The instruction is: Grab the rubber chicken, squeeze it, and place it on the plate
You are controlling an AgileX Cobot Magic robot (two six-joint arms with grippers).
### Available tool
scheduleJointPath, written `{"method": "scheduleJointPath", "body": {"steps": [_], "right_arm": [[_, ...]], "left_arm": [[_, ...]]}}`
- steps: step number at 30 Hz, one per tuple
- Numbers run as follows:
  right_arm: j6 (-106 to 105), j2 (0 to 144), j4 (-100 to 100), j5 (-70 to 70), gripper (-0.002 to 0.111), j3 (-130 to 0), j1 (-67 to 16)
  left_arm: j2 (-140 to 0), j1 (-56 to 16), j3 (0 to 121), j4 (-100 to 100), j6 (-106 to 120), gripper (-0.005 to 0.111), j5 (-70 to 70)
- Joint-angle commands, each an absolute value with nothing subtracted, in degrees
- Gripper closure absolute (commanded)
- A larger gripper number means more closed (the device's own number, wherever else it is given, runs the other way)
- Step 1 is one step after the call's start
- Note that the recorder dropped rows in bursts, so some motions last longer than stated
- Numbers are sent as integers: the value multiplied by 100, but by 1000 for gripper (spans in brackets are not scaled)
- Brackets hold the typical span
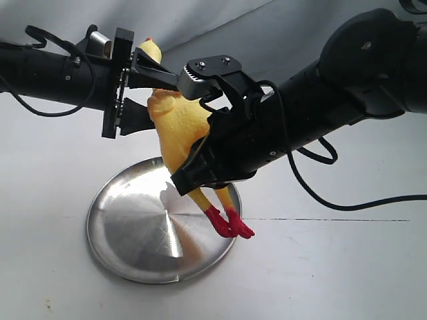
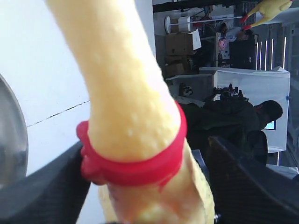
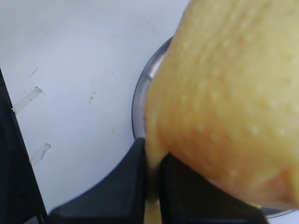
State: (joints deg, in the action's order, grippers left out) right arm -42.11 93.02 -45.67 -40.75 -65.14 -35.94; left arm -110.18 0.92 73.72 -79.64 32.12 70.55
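- Your right gripper (image 1: pixel 192 175) is pinching the low end of the rubber chicken (image 1: pixel 175 123); in the right wrist view its two fingers are closing on a thin yellow fold, nearly meeting.
- Your left gripper (image 1: pixel 148 93) is straddling the neck at the red collar (image 2: pixel 135 165); one finger (image 2: pixel 46 186) is touching the band, while the other is showing a dark gap beside the neck, so that grip is still open, not clamping.
- The toy is hanging in the air between both arms, long axis steep and slightly tilted; red comb (image 1: pixel 148 41) up by the left arm, red feet (image 1: pixel 230 223) dangling lowest.
- Those feet are hovering over the right rim of the plate (image 1: pixel 133 240), not its middle; the dish centre is lying down and to the left of them in the exterior view; judging by that, you are needing to carry the body that way while laying it flat.
- The skin is looking plump, pimpled and yellow; it is likely giving softly under pressure.
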Motion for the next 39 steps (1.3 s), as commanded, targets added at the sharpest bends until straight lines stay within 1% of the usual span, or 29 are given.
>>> {"method": "scheduleJointPath", "body": {"steps": [1, 5, 7, 9, 14, 17, 30, 32, 33, 35, 37, 39], "right_arm": [[-4327, 9246, -4609, -4125, 108, -6550, -3607], [-4356, 9246, -4609, -4137, 108, -6550, -3607], [-4359, 9246, -4609, -4150, 108, -6550, -3607], [-4359, 9246, -4609, -4150, 108, -6550, -3607], [-4359, 9246, -4609, -4230, 108, -6550, -3607], [-4368, 9246, -4609, -4266, 108, -6550, -3607], [-4368, 9246, -4609, -4266, 108, -6550, -3607], [-4368, 9246, -4609, -4266, 108, -6550, -3607], [-4368, 9246, -4609, -4266, 108, -6550, -3607], [-4368, 9246, -4609, -4266, 108, -6550, -3607], [-4368, 9246, -4609, -4266, 108, -6550, -3607], [-4368, 9246, -4609, -4266, 108, -6550, -3607]], "left_arm": [[-11024, 68, 7428, -8026, 3157, 43, 6996], [-11024, 68, 7428, -8026, 2966, 43, 6996], [-11024, 68, 7428, -8026, 2801, 46, 6996], [-11024, 68, 7428, -8002, 2706, 56, 6996], [-11024, 68, 7428, -7801, 2678, 85, 6996], [-11024, 68, 7428, -7754, 2693, 107, 6996], [-11012, 68, 7428, -7535, 2676, 107, 6996], [-11012, 68, 7428, -7608, 2666, 103, 6996], [-11012, 68, 7428, -7608, 2666, 99, 6996], [-11012, 68, 7428, -7597, 2678, 86, 6996], [-11012, 68, 7428, -7597, 2700, 70, 6996], [-11012, 68, 7428, -7609, 2700, 50, 6996]]}}
